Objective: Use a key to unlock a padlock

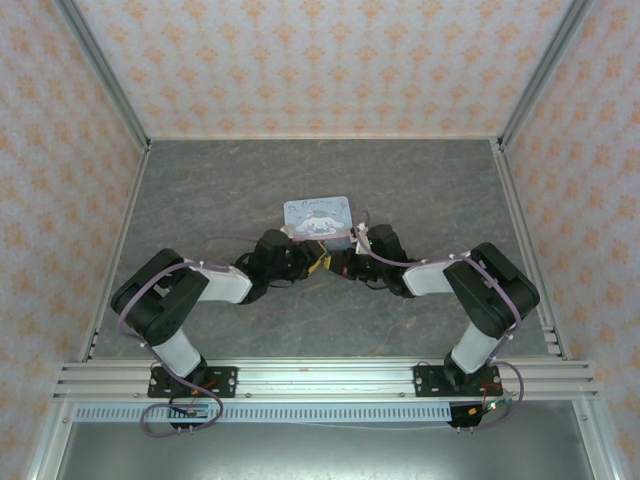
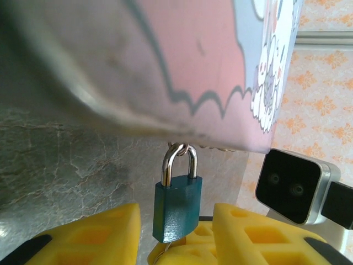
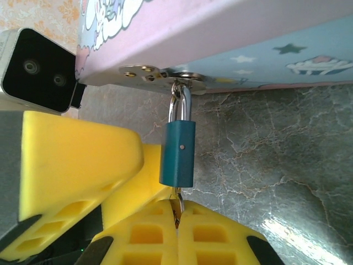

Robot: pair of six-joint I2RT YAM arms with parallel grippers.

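The dark teal padlock (image 2: 177, 205) hangs by its silver shackle (image 2: 179, 163) from the hasp of a pale blue and pink cartoon tin (image 2: 209, 66). My left gripper (image 2: 176, 223) is open, one yellow finger on each side of the padlock body with a small gap on both sides. Seen from the right wrist, the padlock (image 3: 177, 154) hangs from the tin's hasp (image 3: 165, 73). The thin silvery key (image 3: 177, 200) pokes up into the padlock's underside. My right gripper (image 3: 177, 212) is shut on the key just below the padlock.
The tin (image 1: 318, 216) lies on the grey marbled table (image 1: 200, 190) in the middle, with both arms meeting at its near edge. Patterned walls enclose the table on three sides. The left gripper's yellow finger (image 3: 71, 160) sits close beside the padlock.
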